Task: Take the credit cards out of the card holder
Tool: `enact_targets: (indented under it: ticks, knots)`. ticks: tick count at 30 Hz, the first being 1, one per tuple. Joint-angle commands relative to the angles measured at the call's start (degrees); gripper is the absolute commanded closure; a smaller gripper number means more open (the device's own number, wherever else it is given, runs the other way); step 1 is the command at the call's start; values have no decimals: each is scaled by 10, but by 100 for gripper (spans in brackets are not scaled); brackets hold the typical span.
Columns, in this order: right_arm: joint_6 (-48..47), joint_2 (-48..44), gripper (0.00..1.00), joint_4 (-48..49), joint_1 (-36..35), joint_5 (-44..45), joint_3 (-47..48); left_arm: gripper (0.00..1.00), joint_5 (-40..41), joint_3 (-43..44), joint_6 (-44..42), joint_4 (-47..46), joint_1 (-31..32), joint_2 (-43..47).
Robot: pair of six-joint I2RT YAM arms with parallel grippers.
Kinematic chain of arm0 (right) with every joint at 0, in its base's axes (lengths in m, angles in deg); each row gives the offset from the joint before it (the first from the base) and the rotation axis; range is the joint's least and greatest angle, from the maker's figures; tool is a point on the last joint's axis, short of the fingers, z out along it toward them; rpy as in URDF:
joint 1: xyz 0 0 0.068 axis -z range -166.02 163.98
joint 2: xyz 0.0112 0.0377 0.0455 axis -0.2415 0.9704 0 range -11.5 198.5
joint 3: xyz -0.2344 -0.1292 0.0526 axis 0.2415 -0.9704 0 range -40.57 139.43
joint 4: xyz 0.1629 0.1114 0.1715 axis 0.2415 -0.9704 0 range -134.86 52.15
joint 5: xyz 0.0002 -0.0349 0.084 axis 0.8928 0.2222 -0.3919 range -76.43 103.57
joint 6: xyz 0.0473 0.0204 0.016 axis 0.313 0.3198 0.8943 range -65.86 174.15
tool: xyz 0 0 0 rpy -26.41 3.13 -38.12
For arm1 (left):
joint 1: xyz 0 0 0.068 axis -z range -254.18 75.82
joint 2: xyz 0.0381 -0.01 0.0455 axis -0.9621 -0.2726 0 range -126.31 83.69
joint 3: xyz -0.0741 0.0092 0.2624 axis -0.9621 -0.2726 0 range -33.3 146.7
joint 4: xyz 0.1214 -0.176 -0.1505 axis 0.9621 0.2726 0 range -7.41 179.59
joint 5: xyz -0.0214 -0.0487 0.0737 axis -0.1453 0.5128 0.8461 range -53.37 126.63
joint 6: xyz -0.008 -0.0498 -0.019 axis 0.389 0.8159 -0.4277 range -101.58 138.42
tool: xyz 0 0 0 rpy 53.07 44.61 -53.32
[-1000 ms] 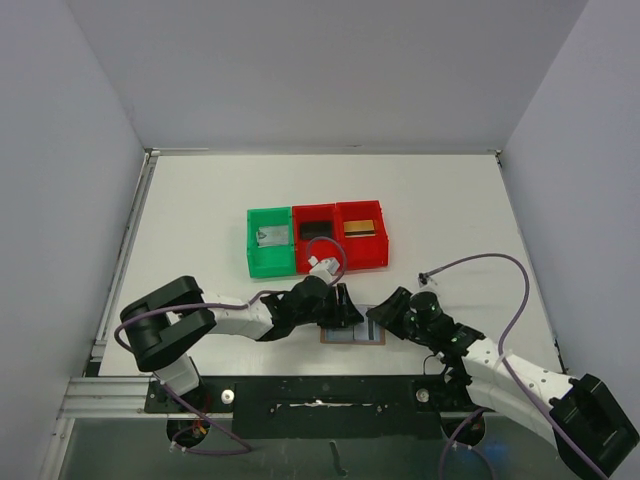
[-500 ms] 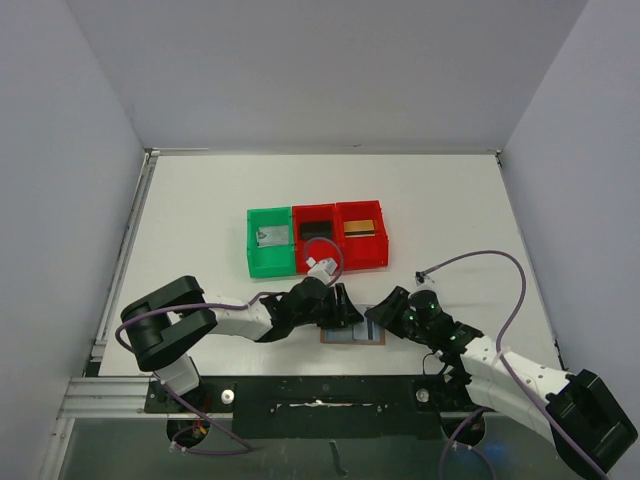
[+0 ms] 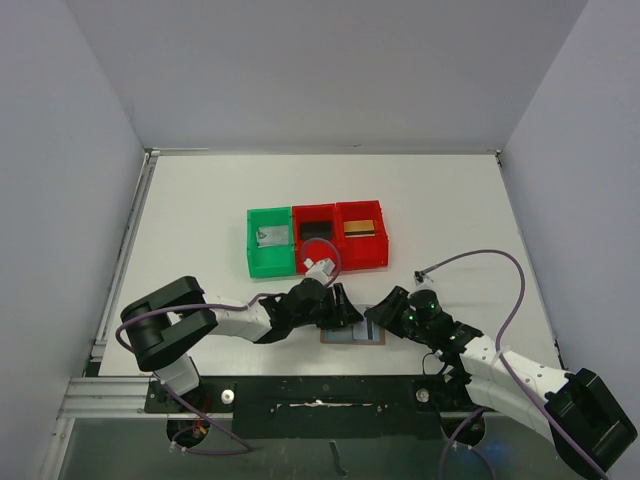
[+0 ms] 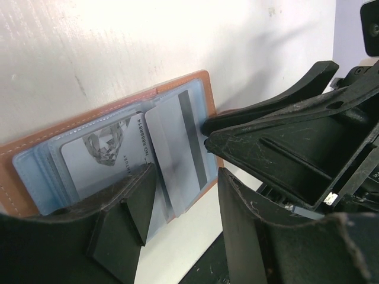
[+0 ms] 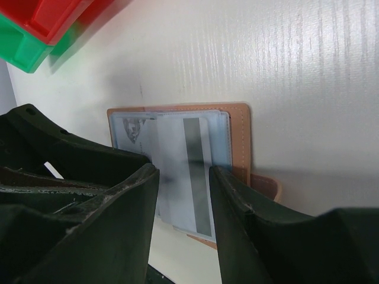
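Note:
The brown card holder [image 3: 353,338] lies open on the table near the front edge, between my two grippers. In the left wrist view its leather rim [image 4: 89,121] frames blue-grey pockets. A silver-grey card with a dark stripe [image 4: 177,148] sticks partly out over the near edge, and it also shows in the right wrist view [image 5: 190,171]. A second pale card [image 4: 100,157] sits in a pocket. My left gripper [image 4: 183,207] is open above the wallet's left part. My right gripper [image 5: 183,195] is open, with its fingers on either side of the striped card. The strap tab [image 5: 265,186] shows by the right finger.
A green bin [image 3: 270,243] and two red bins [image 3: 316,236] [image 3: 361,232] stand in a row behind the wallet. They hold a silver-grey card, a black card and a gold-tan card. The black base rail [image 3: 320,400] runs just in front of the wallet. The two grippers are close together.
My right gripper has crept slightly left toward the wallet. The left arm and the wallet have not visibly moved.

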Motion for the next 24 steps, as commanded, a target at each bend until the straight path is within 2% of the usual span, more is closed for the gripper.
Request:
enact_targets:
  ticks: [1,6,17,24]
  knots:
    - [-15,14,58,-57,1,-14,-21,55,17,-25,22,-19,2,4]
    - [-17,15,58,-44,1,-29,-23,55,17,-36,50,-52,2,-2]
    - [-16,15,58,-32,1,-38,-30,58,13,-40,65,-66,2,-11]
    - [-17,20,58,-36,2,-34,-26,65,11,-38,65,-66,2,-10]
